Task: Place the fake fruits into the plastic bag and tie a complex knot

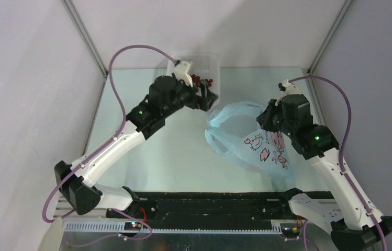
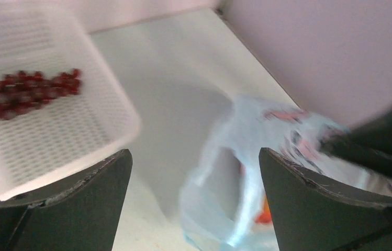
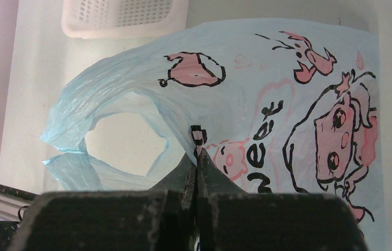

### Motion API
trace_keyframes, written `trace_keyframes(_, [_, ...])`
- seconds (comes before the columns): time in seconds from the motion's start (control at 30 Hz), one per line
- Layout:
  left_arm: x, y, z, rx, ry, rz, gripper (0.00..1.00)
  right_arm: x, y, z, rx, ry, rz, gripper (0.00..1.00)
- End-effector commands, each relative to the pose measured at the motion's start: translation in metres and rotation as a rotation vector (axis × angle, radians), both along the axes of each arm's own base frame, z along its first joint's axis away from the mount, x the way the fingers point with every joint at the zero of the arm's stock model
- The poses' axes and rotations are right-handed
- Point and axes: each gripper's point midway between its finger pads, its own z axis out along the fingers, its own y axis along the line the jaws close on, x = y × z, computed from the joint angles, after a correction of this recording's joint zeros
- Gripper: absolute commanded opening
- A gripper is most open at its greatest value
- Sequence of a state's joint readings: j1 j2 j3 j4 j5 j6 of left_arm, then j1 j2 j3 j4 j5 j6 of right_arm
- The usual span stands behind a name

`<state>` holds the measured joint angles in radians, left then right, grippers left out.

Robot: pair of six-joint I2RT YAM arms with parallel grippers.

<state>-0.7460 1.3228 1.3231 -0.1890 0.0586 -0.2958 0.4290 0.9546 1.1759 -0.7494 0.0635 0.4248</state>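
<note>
1. The step in hand looked like loading – the bunch of dark-red grapes (image 2: 26,94) lay in the white perforated basket (image 2: 52,151) at the far edge of the worktop (image 1: 172,146), not yet bagged, so I judged the knot to be some way off.
2. The left fingers (image 2: 78,209) were spread wide and empty, poised just beside the basket's near corner, with the grapes off to one side of their gap.
3. The right fingers (image 3: 212,180) were pressed together on a pinch of the plastic bag (image 1: 246,141), holding one edge of it up over the right half of the worktop.
4. The bag's mouth gaped toward the left, one handle loop standing open. An orange blur (image 2: 265,214) showed through the film – probably a fruit already inside, though too smeared to be sure.
5. The next move, as I read it, called for the left fingers to go into the basket, close gently on the grapes and carry them across to the mouth while the right kept it lifted.
6. Materials:
   - The bag was thin, translucent light-blue film, creased and limp, printed with pink and black cartoons; it would likely sag shut if let go.
   - The grapes were small, glossy beads in a lumpy cluster.
   - The basket was stiff white plastic with a fine grid of holes and rounded corners.
</note>
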Motion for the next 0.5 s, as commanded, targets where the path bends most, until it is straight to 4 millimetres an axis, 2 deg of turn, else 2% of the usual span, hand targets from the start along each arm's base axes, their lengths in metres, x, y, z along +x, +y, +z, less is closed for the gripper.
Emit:
trace_keyframes(0.0, [0.059,0.048,0.009,-0.067,0.044,0.305,0.97,0.002,0.003,0.007,0.009,-0.031,0.007,0.00])
trace_keyframes(0.03, [0.076,0.058,0.001,-0.084,0.074,0.377,0.96,0.002,0.004,0.007,0.008,-0.028,0.010,0.00])
trace_keyframes(0.07, [0.084,0.063,-0.005,-0.090,0.091,0.409,0.96,0.002,0.003,0.006,0.005,-0.025,0.011,0.00])
trace_keyframes(0.13, [0.110,0.072,-0.028,-0.092,0.146,0.491,0.95,0.001,0.003,0.005,0.001,-0.024,0.011,0.00])
trace_keyframes(0.17, [0.120,0.079,-0.028,-0.111,0.154,0.532,0.95,0.001,0.003,0.005,-0.002,-0.023,0.010,0.00])
trace_keyframes(0.2, [0.130,0.079,-0.041,-0.100,0.175,0.552,0.95,0.001,0.003,0.005,-0.002,-0.024,0.011,0.00])
trace_keyframes(0.23, [0.139,0.084,-0.040,-0.118,0.175,0.583,0.95,0.001,0.003,0.005,-0.003,-0.025,0.010,0.00])
trace_keyframes(0.27, [0.151,0.086,-0.049,-0.111,0.184,0.615,0.95,0.002,0.003,0.007,-0.002,-0.031,0.011,0.00])
trace_keyframes(0.3, [0.159,0.089,-0.050,-0.131,0.187,0.642,0.95,0.002,0.003,0.005,-0.002,-0.032,0.012,0.00])
trace_keyframes(0.47, [0.208,0.092,-0.083,-0.187,0.244,0.745,0.95,0.004,0.009,0.002,0.018,-0.038,0.028,0.00])
